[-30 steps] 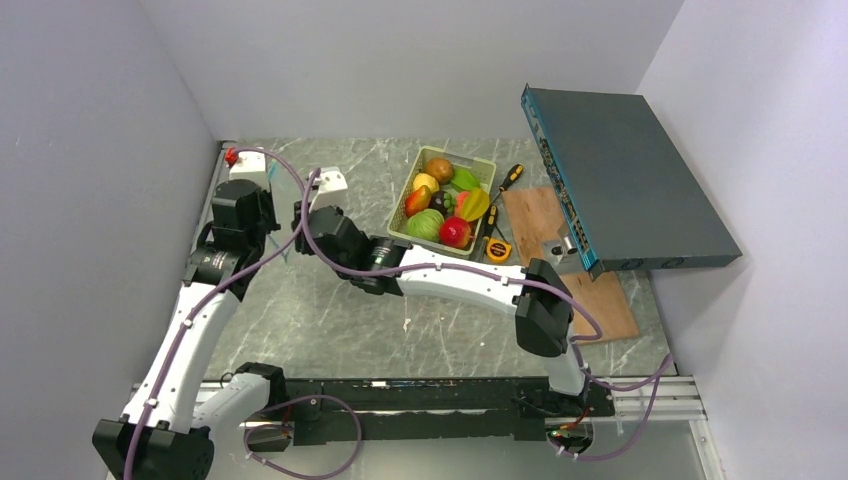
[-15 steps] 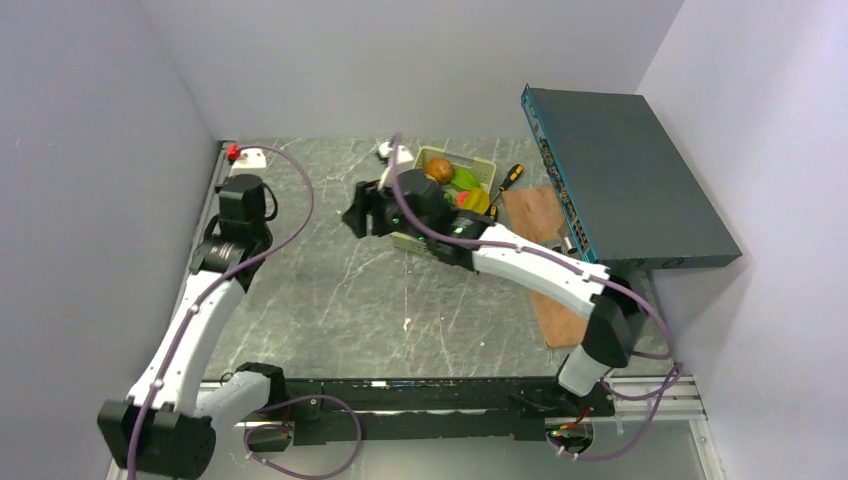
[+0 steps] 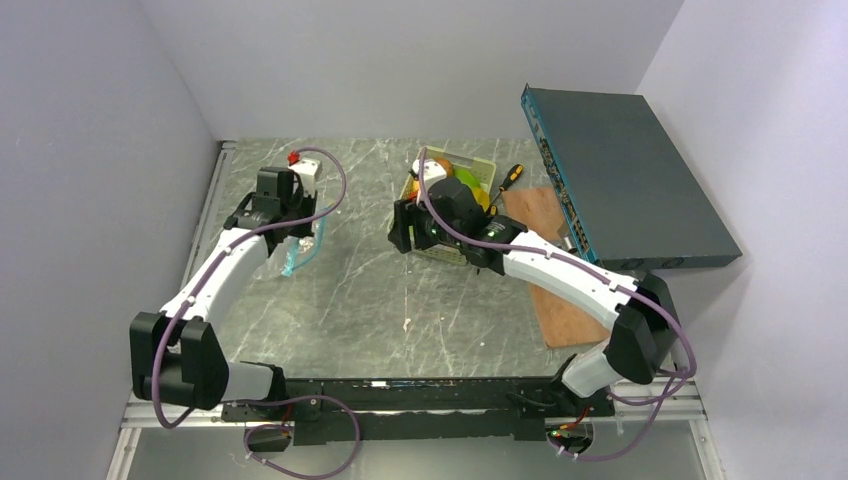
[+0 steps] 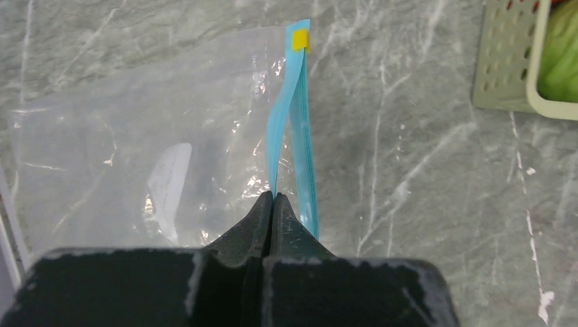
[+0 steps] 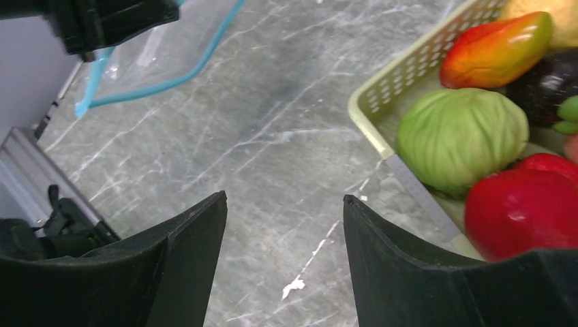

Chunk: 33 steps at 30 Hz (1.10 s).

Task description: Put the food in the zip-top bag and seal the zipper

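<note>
my left gripper [image 4: 272, 197] clamps the zipper [image 4: 300, 136]; my right gripper [image 5: 285, 204] gapes empty; no food [image 5: 463, 136] in the zip-top bag [image 4: 136, 136] yet.

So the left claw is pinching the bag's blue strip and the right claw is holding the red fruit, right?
Not quite. The left gripper is shut on the zipper, but the right gripper is open and holds nothing. The right wrist view shows bare table between its fingers, and the red fruit lies in the basket beside it.
</note>
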{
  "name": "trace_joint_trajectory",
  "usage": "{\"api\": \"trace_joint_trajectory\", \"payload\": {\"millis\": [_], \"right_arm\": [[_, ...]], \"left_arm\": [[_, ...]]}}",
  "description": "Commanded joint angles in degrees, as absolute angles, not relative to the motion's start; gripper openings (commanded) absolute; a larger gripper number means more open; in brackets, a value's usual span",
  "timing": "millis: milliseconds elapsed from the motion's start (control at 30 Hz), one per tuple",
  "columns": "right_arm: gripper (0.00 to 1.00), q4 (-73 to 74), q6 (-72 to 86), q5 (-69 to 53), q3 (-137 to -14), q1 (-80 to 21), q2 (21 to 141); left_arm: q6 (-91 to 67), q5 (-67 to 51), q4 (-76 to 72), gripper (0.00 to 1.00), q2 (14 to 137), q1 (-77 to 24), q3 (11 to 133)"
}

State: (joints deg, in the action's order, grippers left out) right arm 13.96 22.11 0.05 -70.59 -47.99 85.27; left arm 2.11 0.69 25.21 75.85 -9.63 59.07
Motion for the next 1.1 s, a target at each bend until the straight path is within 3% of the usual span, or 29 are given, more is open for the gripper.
{"api": "trace_joint_trajectory", "payload": {"millis": [0,200,400,467,767,1067], "right_arm": [[0.64,16.3,20.4,4.9,-70.6,-46.4,83.6],[0.65,21.3,19.9,13.5,-72.9,-46.0,86.1],[0.82,21.7,22.3,18.3,-76.7,-42.7,91.3],[0.84,20.6,24.4,16.8,-78.2,-41.1,93.7],[0.82,19.5,28.5,19.1,-90.4,-39.3,107.2],[0.71,21.0,30.0,20.5,-96.6,-38.0,116.1]], "left_arm": [[0.8,-6.2,24.4,0.0,73.7,-9.8,61.1],[1.7,-5.6,24.5,0.0,71.7,-10.0,61.2],[1.8,-4.0,24.5,0.0,70.4,-10.1,61.0],[1.7,-4.3,24.6,0.0,70.3,-10.1,61.2],[0.4,-7.4,23.8,0.0,69.8,-10.1,61.0],[0.4,-8.8,23.8,0.0,69.7,-10.3,61.5]]}}
